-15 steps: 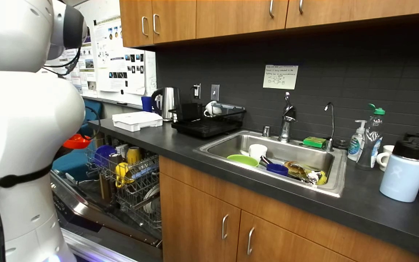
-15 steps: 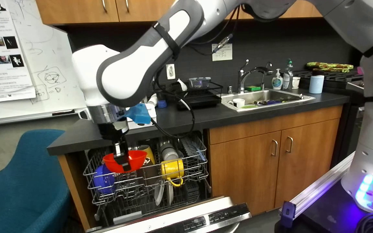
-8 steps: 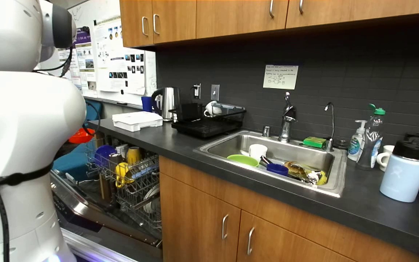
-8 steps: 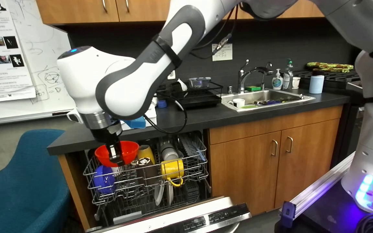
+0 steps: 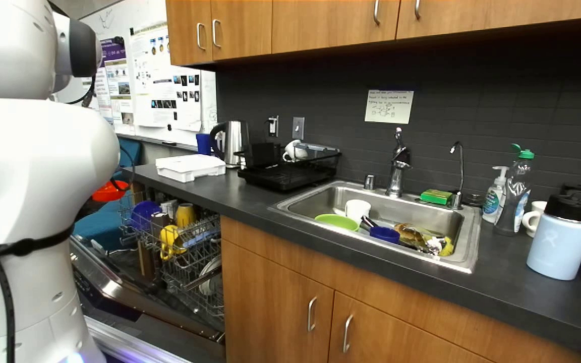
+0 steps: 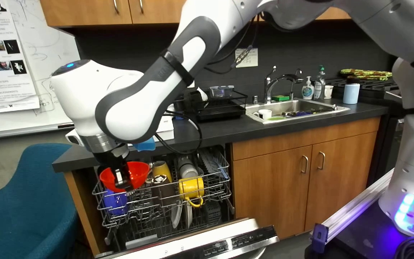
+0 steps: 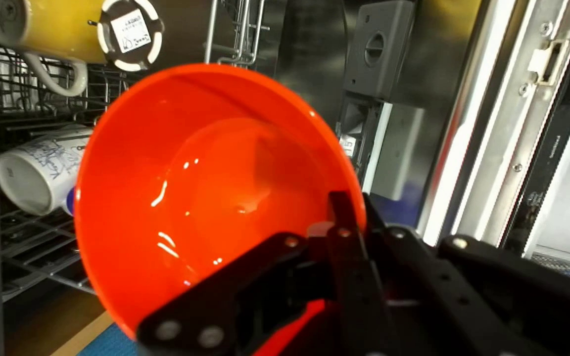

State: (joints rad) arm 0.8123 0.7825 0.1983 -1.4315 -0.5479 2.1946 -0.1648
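"Where is the red bowl [image 6: 140, 172] held?"

"Over the upper dishwasher rack [image 6: 140, 207], at the end nearest the teal chair [image 6: 27, 201]. It is held mouth up, slightly tilted."

"And how are the jaws set?"

"They are closed on the rim: in the wrist view the bowl's wall is pinched by the gripper [image 7: 357, 210], one finger inside and one outside."

"Is the blue dish [image 6: 115, 204] touched?"

"That cannot be told; it is partly hidden by the bowl in an exterior view."

"What else is held in the rack?"

"A brown cup [image 6: 163, 193] and a yellow mug [image 6: 191, 187] are seen near the bowl, and the door [image 6: 228, 240] is lowered in front."
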